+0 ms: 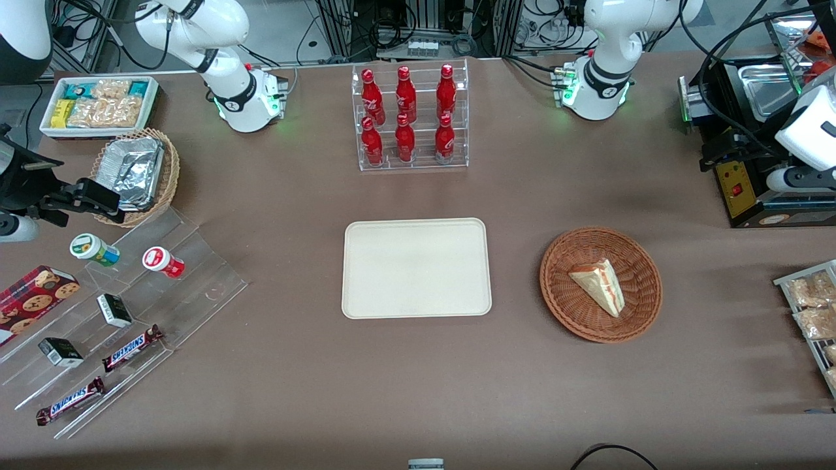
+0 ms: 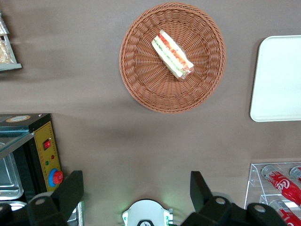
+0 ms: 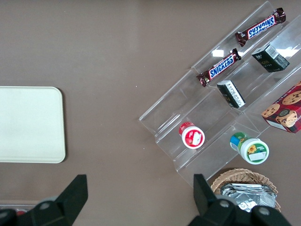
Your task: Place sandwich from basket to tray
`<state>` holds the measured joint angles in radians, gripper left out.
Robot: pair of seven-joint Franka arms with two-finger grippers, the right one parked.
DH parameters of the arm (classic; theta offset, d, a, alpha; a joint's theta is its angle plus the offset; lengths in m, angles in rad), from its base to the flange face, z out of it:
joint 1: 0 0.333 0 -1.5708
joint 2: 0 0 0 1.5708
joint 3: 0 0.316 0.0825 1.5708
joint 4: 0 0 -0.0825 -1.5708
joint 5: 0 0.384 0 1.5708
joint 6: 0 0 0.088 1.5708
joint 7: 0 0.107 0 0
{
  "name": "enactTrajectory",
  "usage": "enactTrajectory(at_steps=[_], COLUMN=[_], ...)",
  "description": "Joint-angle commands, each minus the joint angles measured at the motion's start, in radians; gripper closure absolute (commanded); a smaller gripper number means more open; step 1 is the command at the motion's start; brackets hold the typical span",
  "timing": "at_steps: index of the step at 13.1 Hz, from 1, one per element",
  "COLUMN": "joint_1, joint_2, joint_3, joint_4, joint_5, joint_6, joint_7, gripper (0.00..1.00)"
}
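The sandwich (image 1: pixel 599 285) (image 2: pixel 172 54), a pale wedge with red and green filling in clear wrap, lies in the round reddish-brown basket (image 1: pixel 555 287) (image 2: pixel 141 80). Beside the basket, toward the parked arm's end, lies the flat cream tray (image 1: pixel 416 267) (image 2: pixel 277 80) with nothing on it. My gripper (image 1: pixel 718 155) (image 2: pixel 136 188) hangs high at the working arm's end of the table, farther from the front camera than the basket and well apart from it. Its fingers (image 2: pixel 70 190) stand wide open with bare table and a white robot arm base showing between them.
A clear rack of red bottles (image 1: pixel 410 117) stands farther from the front camera than the tray. A black appliance with a yellow panel (image 1: pixel 738 189) (image 2: pixel 44 146) sits close to my gripper. A wire rack of snack packets (image 1: pixel 813 307) lies at the working arm's table edge.
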<state>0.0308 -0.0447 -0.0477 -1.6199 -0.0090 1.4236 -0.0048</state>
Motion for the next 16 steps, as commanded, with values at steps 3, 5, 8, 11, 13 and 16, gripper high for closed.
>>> enactTrajectory(at_steps=[3,5,8,11,13,16], joint_1=[0.008,0.005,-0.041,-0.109,-0.129,-0.149], joint_2=[0.025,0.051,0.137,0.233,0.302,0.361], joint_3=[-0.018,-0.021,-0.027,-0.023,-0.024,-0.023], joint_4=[0.026,0.023,-0.046,-0.093,-0.101,-0.168], joint_5=[0.047,0.078,0.08,0.078,0.078,0.081], joint_6=[-0.003,0.03,0.193,0.368,0.446,0.587], joint_7=[-0.021,-0.036,-0.225,-0.477,-0.744,-0.978], gripper=[0.0,0.0,0.0,0.0,0.0,0.0])
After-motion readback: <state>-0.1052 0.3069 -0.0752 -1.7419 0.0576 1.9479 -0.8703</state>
